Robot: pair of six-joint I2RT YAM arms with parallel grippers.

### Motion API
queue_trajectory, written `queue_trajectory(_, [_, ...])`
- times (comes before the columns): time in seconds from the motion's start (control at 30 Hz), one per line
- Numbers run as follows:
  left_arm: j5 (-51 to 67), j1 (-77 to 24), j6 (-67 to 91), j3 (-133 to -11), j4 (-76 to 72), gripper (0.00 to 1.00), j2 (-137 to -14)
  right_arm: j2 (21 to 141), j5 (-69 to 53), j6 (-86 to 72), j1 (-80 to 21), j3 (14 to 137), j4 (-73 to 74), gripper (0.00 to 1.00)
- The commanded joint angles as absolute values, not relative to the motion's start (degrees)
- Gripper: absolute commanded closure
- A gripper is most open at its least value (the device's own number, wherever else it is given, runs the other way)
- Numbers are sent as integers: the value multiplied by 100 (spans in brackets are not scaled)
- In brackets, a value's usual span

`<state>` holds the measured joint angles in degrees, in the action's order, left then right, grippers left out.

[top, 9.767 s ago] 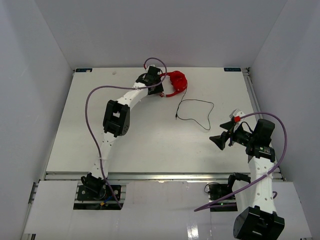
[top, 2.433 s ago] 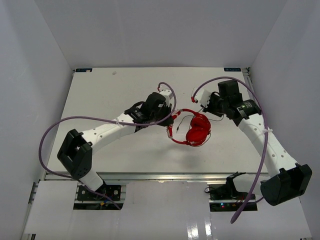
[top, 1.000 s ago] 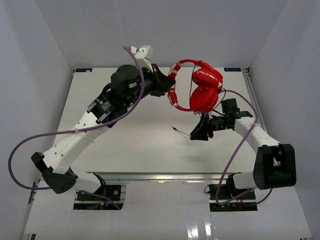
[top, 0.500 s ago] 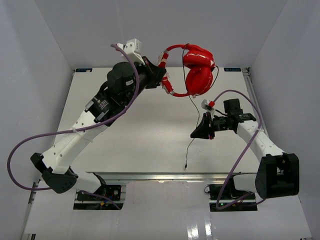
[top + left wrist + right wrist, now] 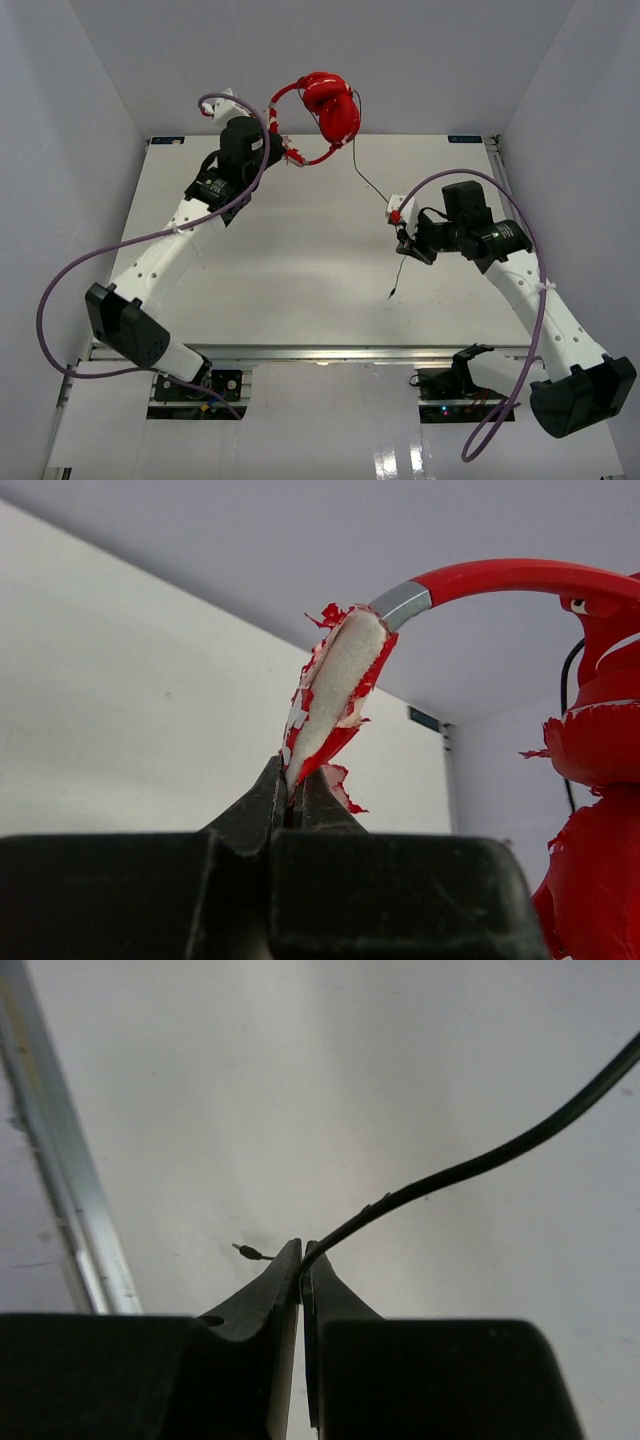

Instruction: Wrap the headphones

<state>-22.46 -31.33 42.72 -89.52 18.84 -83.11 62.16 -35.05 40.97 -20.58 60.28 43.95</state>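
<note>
Red plastic headphones (image 5: 325, 105) are carried clear of the bench (image 5: 300, 260) by the left fingers (image 5: 262, 805), clamped on the flaking padded band (image 5: 335, 695). The thin black cable (image 5: 480, 1165) is pinched near its free end by the closed right fingers (image 5: 268, 1290). Expected handling: light, rigid shell; limp, slippery cable; fragile padding. Both holds are judged suitable.

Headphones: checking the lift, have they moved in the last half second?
Yes. The headphones moved left and higher in the top view, away from the table's far right corner.
</note>
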Motion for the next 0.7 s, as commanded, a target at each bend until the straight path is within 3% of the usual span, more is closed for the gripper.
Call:
queue_trajectory(0.0, [-2258,-3085,4709,-8694,1538,100,-8795,6225,-1096,5249,-2466,6793,5159,92])
queue_trajectory(0.2, [-1859,-3166,4667,-8949,1601,100,-9710,6054,199,6184,-3517,7462,5600,92])
queue_trajectory(0.37, [-1361,-3460,4686,-9133,1608,100,-10275,5996,1336,6605,-4279,6976,5566,92])
queue_trajectory(0.67, [-540,-4272,3991,-9692,1922,100,-11200,6070,2176,7004,-4544,7118,4862,92])
